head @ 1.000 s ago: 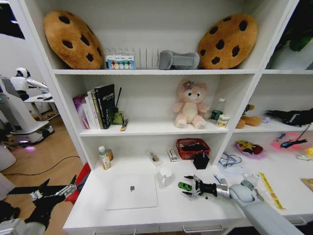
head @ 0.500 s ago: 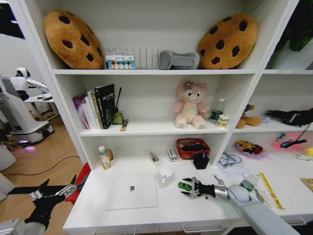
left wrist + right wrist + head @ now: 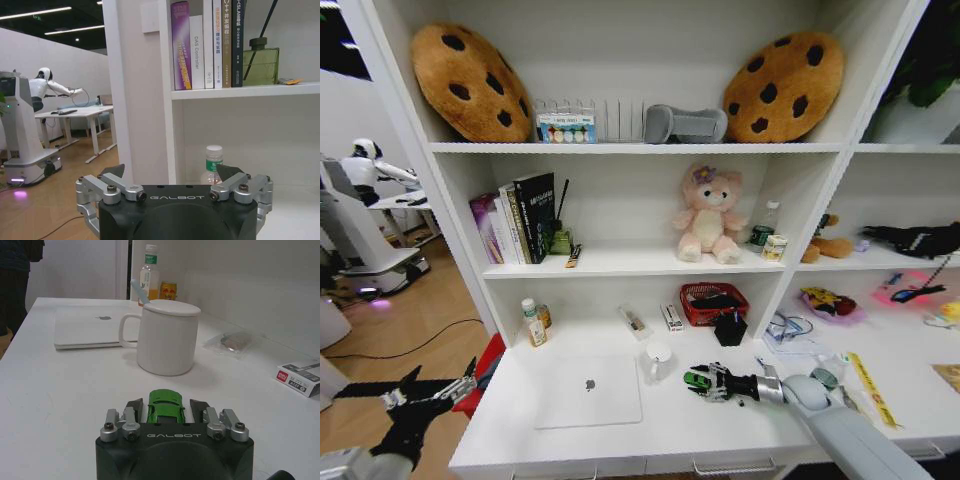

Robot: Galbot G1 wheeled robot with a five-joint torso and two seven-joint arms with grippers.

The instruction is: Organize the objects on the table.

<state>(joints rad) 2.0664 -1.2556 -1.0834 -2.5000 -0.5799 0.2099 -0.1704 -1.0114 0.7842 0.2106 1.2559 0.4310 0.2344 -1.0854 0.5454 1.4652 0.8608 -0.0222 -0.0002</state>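
Note:
A tiny green toy car (image 3: 696, 379) (image 3: 166, 406) sits on the white table (image 3: 620, 440), to the right of a white lidded mug (image 3: 658, 360) (image 3: 167, 337). My right gripper (image 3: 704, 381) (image 3: 166, 407) lies low over the tabletop with the car between its fingers (image 3: 134, 406). A narrow gap shows on each side, so the gripper is open. A slim silver laptop (image 3: 588, 390) (image 3: 95, 327) lies closed left of the mug. A blue pen (image 3: 763, 365) lies behind my right arm. My left gripper (image 3: 430, 392) (image 3: 172, 171) hangs open off the table's left end.
A red basket (image 3: 714, 302), a black pouch (image 3: 731, 328), a small white box (image 3: 672, 317) and a wrapped packet (image 3: 634, 321) line the table's back. A bottle (image 3: 532, 322) stands at the back left. A yellow ruler (image 3: 868, 388) lies at the right. Shelves rise above.
My right gripper has come down a little around the green car, and its fingers have narrowed. The left arm has not moved.

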